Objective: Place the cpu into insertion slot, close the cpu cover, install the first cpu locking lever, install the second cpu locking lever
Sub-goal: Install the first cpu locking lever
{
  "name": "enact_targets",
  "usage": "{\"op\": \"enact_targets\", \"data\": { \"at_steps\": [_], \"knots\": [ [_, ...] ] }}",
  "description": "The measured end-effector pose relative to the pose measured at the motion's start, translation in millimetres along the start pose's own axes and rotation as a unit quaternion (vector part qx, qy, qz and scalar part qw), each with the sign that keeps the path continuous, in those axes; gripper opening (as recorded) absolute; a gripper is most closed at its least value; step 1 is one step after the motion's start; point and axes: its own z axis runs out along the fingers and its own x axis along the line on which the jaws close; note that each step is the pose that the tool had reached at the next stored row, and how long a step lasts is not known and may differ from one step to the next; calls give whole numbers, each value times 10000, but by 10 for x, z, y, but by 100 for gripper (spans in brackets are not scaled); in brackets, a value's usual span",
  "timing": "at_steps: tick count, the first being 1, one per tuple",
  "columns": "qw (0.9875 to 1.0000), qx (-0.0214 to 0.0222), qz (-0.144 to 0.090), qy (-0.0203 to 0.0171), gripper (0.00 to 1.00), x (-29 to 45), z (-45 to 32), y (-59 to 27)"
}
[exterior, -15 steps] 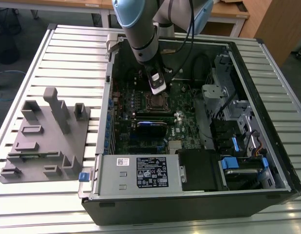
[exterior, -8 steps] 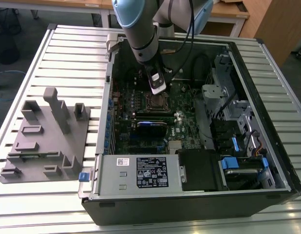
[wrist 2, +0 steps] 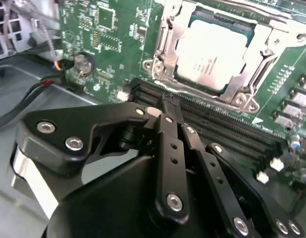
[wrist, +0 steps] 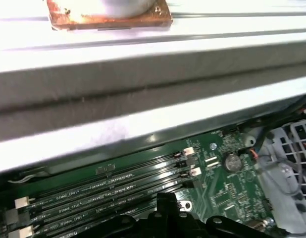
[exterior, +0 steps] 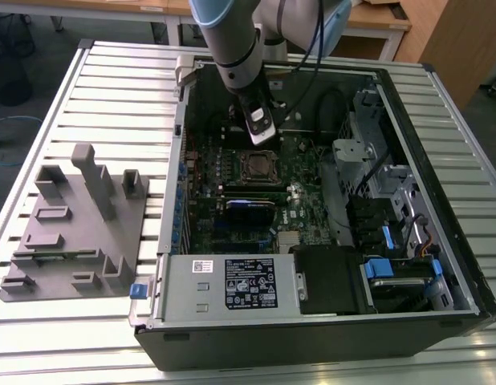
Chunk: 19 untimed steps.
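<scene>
The cpu (wrist 2: 212, 49), a pale silver square, lies in the insertion slot (exterior: 241, 167) on the green board. The silvery cpu cover (wrist 2: 168, 37) lies flat around it, and the chip shows through its window. A thin metal lever rod (wrist 2: 232, 12) runs along one edge of the cover. My gripper (wrist 2: 170, 105) is shut with nothing in it. Its black fingers meet at a tip above the long black memory slots (wrist 2: 227, 121), just beside the socket. In the exterior view the gripper (exterior: 262, 140) hangs inside the case just behind the socket. Its tip (wrist: 165, 198) also shows in the first wrist view.
The open computer case (exterior: 441, 313) lies on a slatted metal table (exterior: 87, 80). A grey fixture block (exterior: 79, 224) stands at the exterior view's left. Cables (wrist 2: 24, 106), a coin battery (wrist: 232, 161) and drive cages (exterior: 392, 192) crowd the case. The case wall (wrist: 143, 79) rises close by the memory slots.
</scene>
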Motion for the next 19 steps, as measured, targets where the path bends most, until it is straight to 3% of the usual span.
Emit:
{"op": "enact_targets", "data": {
  "at_steps": [7,13,19],
  "knots": [
    [10000,1,1,1,10,-49,-144,49],
    [10000,4,4,8,10,-50,-146,50],
    [9985,238,89,487,10,-60,-142,52]
  ]
}}
